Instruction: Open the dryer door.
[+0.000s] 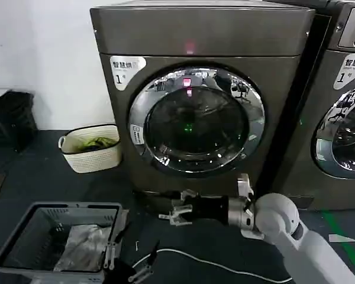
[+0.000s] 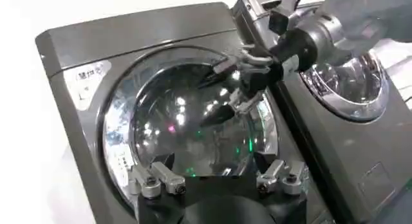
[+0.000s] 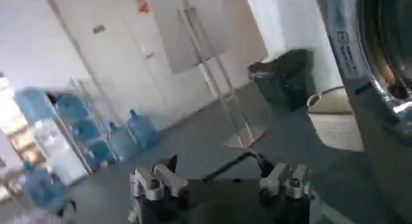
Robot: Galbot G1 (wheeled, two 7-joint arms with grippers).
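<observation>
The dryer [image 1: 201, 35] stands straight ahead with its dryer door [image 1: 195, 121] closed flush, the chrome ring around dark glass. My right gripper [image 1: 173, 211] is open with nothing between its fingers. It points left, low in front of the machine, just under the door's lower rim. In the left wrist view the right gripper [image 2: 222, 93] hangs before the dryer door [image 2: 167, 116]. My left gripper [image 1: 129, 266] sits low near the floor, open [image 2: 217, 179] and facing the door from farther back. The right wrist view shows the right gripper [image 3: 219, 180] and the door's ring [image 3: 360, 58] beside it.
A second machine [image 1: 343, 106] stands close on the right. A white basket [image 1: 92, 148] sits on the floor left of the dryer. A grey basket [image 1: 59, 236] with cloth is at front left, and a white cable [image 1: 195, 257] lies on the floor. Water bottles [image 3: 135, 132] stand across the room.
</observation>
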